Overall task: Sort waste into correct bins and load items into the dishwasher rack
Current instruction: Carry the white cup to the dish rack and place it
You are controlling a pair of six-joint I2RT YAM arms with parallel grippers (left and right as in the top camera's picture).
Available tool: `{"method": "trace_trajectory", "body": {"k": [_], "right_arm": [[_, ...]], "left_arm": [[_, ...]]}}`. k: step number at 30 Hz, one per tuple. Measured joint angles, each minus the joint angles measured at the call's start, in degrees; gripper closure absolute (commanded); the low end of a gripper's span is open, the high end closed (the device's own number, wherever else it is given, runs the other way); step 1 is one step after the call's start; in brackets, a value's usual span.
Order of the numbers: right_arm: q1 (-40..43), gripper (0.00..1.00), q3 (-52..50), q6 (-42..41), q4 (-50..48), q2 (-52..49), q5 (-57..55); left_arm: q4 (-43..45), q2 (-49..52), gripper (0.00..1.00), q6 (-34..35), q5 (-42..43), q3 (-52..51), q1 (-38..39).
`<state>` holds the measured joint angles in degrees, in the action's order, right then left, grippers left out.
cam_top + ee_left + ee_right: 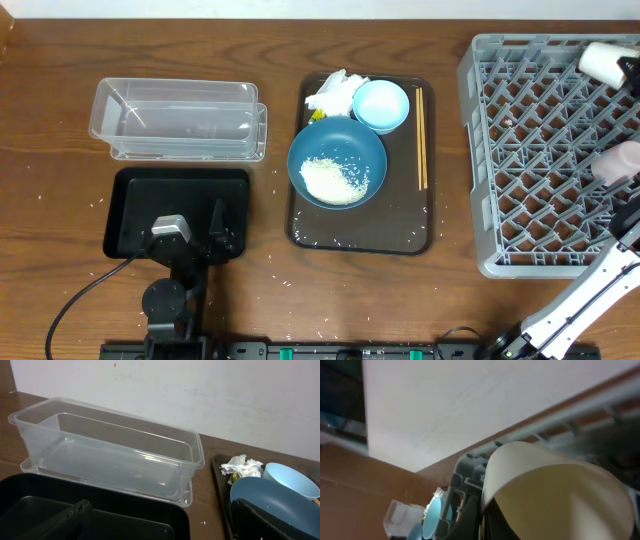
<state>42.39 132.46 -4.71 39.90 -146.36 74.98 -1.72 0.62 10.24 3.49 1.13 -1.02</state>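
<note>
A dark-blue bowl [337, 150] holding white rice [334, 180] sits on a brown serving tray [410, 215]. With it are a light-blue dish [381, 105], a crumpled napkin [335, 90], a yellow scrap [316, 115] and chopsticks [421, 140]. My left gripper [200, 225] hovers open and empty over the black tray [130, 205], facing the clear container [110, 455]. Over the grey rack's [540, 150] far right corner, my right gripper [487, 510] is shut on the rim of the white cup [603, 60]. A pink cup [618, 160] lies in the rack.
Loose rice grains dot the wood around both trays and the serving tray's floor. The right arm [570, 305] rises from the front right corner beside the rack. A cable [75, 300] trails from the left arm's wrist.
</note>
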Motion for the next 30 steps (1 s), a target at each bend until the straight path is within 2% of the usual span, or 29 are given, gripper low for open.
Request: {"method": "trace_trajectory", "body": {"k": [6, 12, 23, 30], "right_arm": [[2.6, 0.99, 0.0, 0.1, 5.9, -0.4, 0.2], [5.9, 0.99, 0.0, 4.3, 13.6, -0.4, 0.6], [8.7, 0.99, 0.0, 10.8, 21.0, -0.4, -7.4], [10.8, 0.91, 0.0, 11.6, 24.3, -0.2, -13.2]], "left_arm": [[0.0, 0.0, 0.09, 0.0, 0.0, 0.0, 0.0], [0.0, 0.0, 0.09, 0.0, 0.0, 0.0, 0.0], [0.0, 0.0, 0.09, 0.0, 0.0, 0.0, 0.0], [0.0, 0.0, 0.09, 0.0, 0.0, 0.0, 0.0]]}}
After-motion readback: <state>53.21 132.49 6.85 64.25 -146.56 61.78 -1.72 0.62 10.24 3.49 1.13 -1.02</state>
